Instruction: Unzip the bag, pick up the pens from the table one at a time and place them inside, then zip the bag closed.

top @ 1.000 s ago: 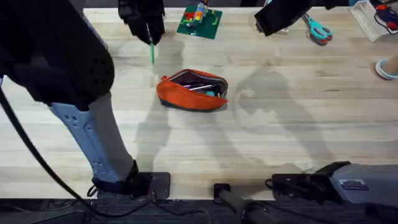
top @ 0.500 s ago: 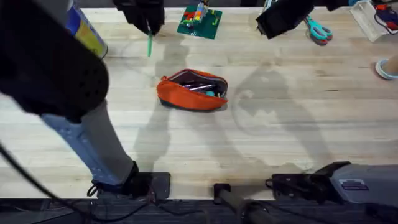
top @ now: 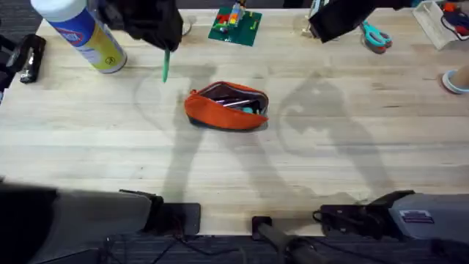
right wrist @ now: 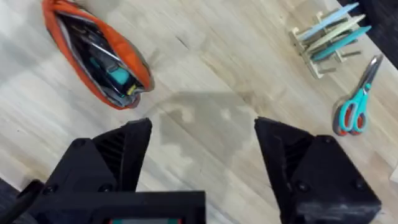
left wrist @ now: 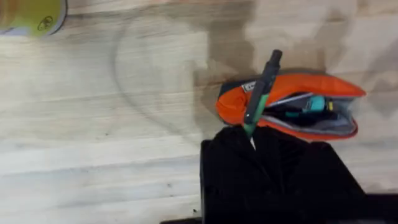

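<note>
The orange bag (top: 226, 107) lies unzipped mid-table, its mouth open, with dark pens and a teal item inside (right wrist: 112, 68). My left gripper (top: 163, 42) hovers above the table (top: 330, 147), left of and beyond the bag, shut on a green-barrelled pen (top: 165, 66) that hangs point down. In the left wrist view the pen (left wrist: 261, 93) sticks out from the gripper (left wrist: 252, 134) over the left end of the bag (left wrist: 311, 87). My right gripper (right wrist: 205, 155) is open and empty, raised at the far right of the bag (right wrist: 74, 56), apart from it (top: 322, 26).
A white and yellow spray can (top: 84, 33) stands at the far left, with a black object (top: 29, 59) beside it. A green board with small toys (top: 236, 26) lies behind the bag. Teal scissors (top: 375, 35) and a wooden rack (right wrist: 326, 37) are at the far right.
My left arm has swung away from the camera, uncovering the spray can. The held green pen has shifted slightly left. The bag and right gripper have stayed put.
</note>
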Robot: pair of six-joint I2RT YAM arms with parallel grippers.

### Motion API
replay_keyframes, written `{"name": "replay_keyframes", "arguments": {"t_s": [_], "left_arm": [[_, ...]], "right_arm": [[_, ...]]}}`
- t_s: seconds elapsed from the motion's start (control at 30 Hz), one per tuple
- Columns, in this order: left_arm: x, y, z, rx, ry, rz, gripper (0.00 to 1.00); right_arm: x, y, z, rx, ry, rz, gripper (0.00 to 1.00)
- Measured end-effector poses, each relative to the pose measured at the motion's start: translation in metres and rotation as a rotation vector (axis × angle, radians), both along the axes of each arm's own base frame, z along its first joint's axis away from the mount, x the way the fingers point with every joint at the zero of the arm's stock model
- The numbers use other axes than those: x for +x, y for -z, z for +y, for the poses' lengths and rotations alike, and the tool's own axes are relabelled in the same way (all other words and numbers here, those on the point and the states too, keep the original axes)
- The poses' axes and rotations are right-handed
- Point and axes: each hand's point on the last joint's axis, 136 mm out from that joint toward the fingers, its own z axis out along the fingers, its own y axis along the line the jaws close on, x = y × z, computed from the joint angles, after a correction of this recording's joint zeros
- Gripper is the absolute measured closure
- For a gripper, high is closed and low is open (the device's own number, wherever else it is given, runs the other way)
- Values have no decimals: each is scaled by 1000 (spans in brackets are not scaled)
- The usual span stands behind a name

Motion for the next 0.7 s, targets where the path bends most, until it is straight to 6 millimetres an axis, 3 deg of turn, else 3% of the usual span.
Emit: {"name": "replay_keyframes", "arguments": {"t_s": [0.17,0.4,0.7], "left_arm": [[-20,-8,-7,-12,161,-82,957],[-39,-19,-32,-40,551,-153,957],[-38,-23,-66,-108,925,-259,957]], "right_arm": [[1,2,-11,-6,32,17,3],[-13,8,-19,-29,36,70,4],[-58,-25,-35,-40,-31,-25,4]]}}
